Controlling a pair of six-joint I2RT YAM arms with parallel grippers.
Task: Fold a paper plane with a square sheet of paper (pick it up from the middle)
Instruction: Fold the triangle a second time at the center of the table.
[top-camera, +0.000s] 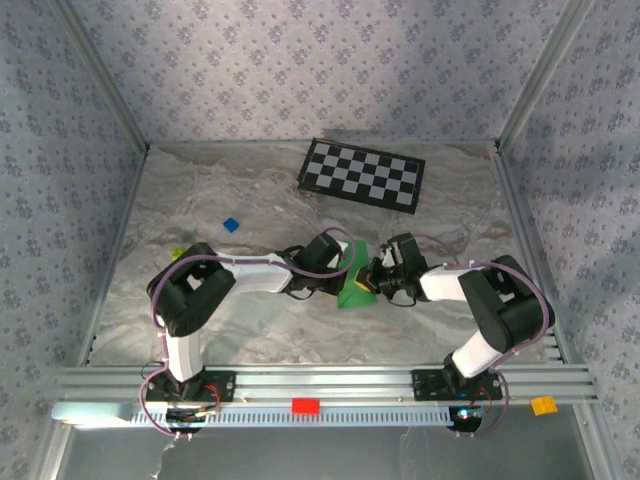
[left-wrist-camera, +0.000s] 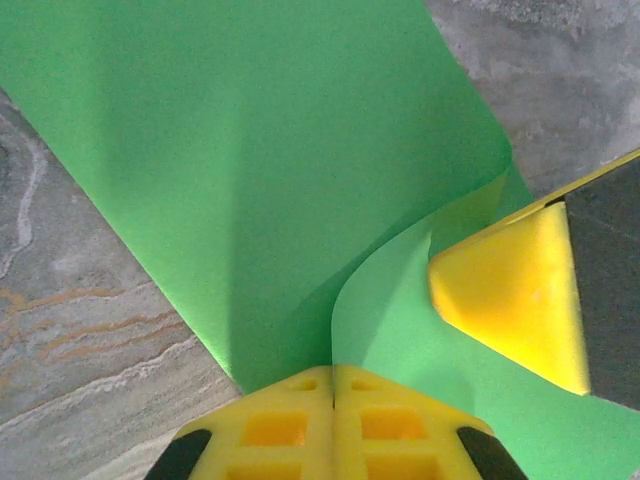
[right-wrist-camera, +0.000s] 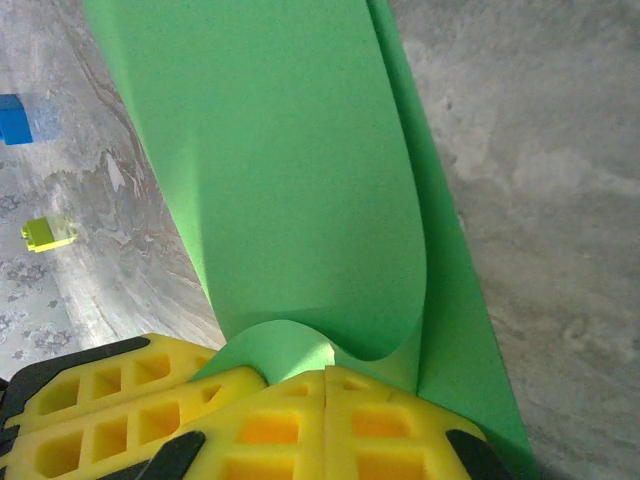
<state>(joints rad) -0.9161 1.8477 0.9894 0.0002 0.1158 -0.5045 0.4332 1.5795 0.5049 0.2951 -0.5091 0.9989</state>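
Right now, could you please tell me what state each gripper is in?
Left gripper: shut, pinching the green paper.
Right gripper: shut, pinching the same green paper.

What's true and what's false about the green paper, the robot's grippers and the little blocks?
1. The left gripper and the right gripper both pinch the green paper. True.
2. The green paper lies flat on the checkerboard. False: it is bent between the grippers, apart from the checkerboard.
3. The blue block sits on the table, left of the paper. True.
4. The right gripper stands wide open. False: it is shut on the paper.
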